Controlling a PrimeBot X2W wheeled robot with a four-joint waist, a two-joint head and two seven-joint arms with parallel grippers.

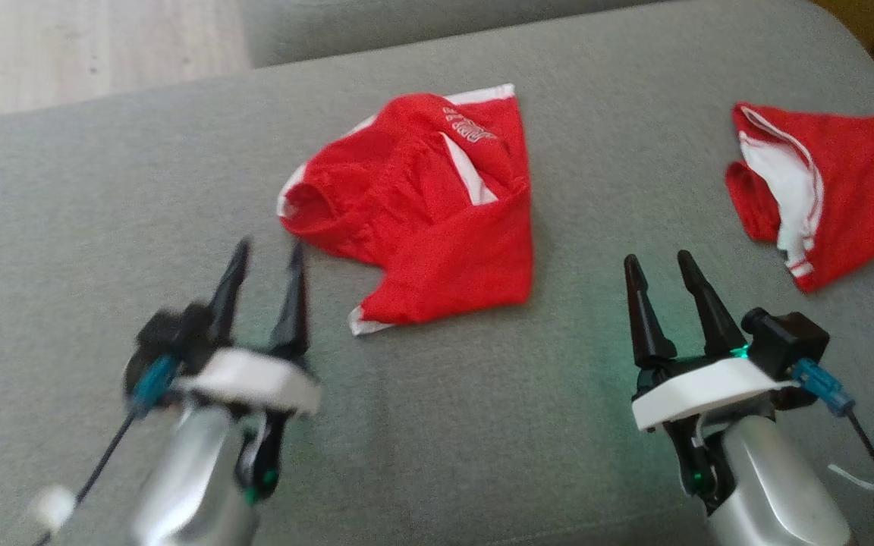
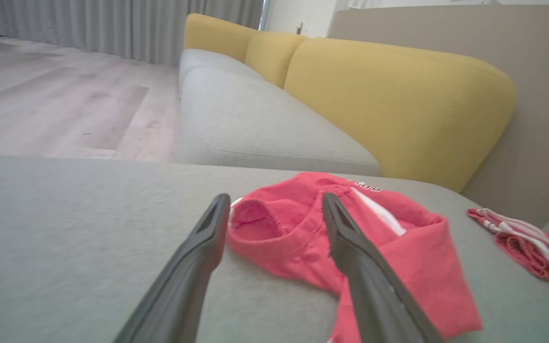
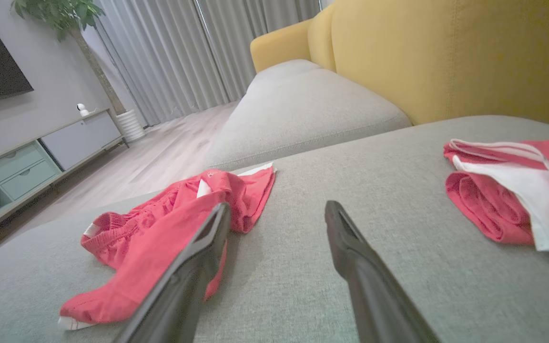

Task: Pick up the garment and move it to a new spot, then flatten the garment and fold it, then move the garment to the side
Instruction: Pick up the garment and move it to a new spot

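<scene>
Your left hand (image 1: 270,245) sits with its fingers apart, tips just near-left of the red garment (image 1: 437,220), which lies crumpled mid-cushion on the grey sofa seat (image 1: 103,227). Your right hand (image 1: 658,259) is spread too, between it and a second red garment (image 1: 831,182) far right, clear of both.

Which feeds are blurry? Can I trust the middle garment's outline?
Head view: left gripper and its jaws smeared, right gripper sharp, middle garment readable. Left wrist view: slightly soft, its edges readable. Right wrist view: near jaws sharp, garment clear.
</scene>
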